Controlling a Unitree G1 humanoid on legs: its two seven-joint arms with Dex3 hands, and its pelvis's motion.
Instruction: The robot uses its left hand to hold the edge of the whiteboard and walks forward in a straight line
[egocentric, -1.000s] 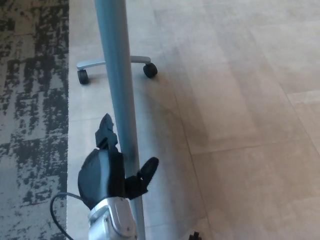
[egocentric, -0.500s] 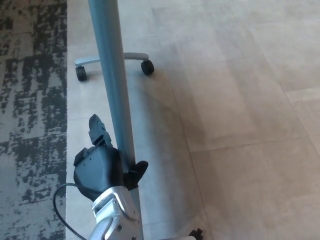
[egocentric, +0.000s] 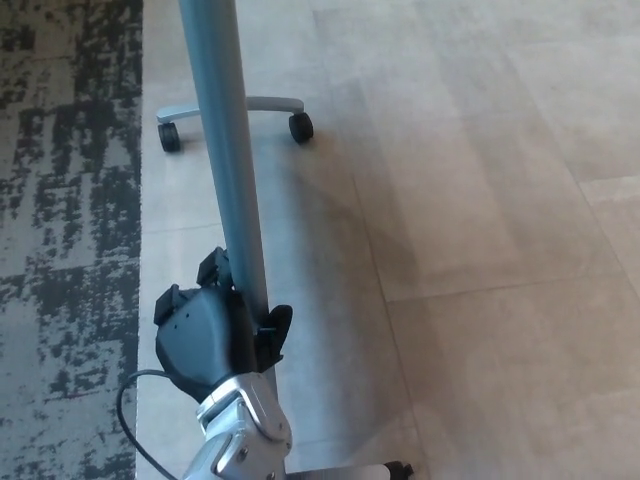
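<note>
Head view cuts the whiteboard's tall blue-grey metal edge post (egocentric: 224, 150) off at the top; my black left hand (egocentric: 205, 335) grips it, fingers (egocentric: 277, 325) partly hidden behind. Castered grey foot (egocentric: 270, 103) beyond, patterned carpet (egocentric: 65, 200) left.

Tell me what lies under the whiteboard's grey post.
A grey base leg with two black casters on pale floor tiles. The post itself hides where they join.
</note>
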